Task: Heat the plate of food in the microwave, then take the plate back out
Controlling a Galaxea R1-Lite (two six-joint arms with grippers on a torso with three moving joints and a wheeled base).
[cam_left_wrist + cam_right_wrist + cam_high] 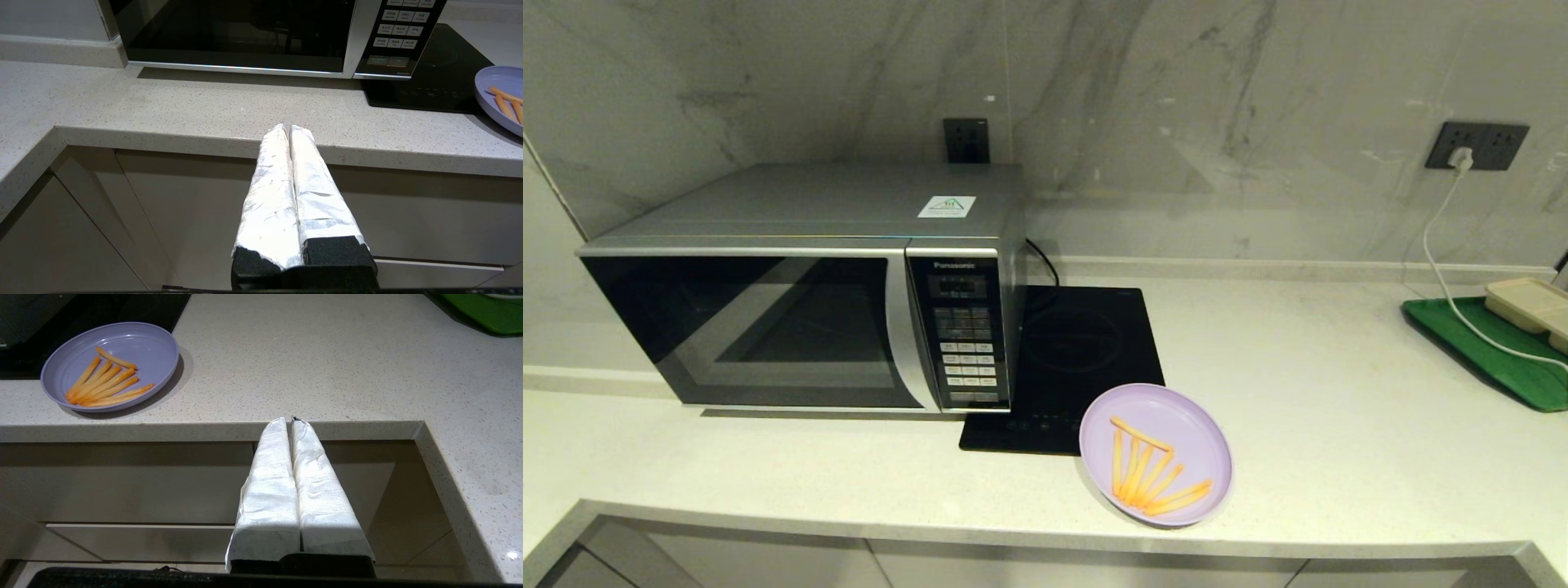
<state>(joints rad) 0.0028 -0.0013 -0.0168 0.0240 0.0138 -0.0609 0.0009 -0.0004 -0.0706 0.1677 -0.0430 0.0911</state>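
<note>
Several orange fries on lilac plate of food (1156, 454); microwave (809, 294) door closed

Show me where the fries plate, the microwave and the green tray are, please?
plate of food (1156, 455): head view, on the lilac plate's bare inner surface above the fries.
microwave (760, 331): head view, on its dark glass door.
green tray (1494, 359): head view, on its bare green floor near the cable.

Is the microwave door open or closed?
Closed. The microwave door sits flush against its front, and the plate of food is outside on the counter.
</note>
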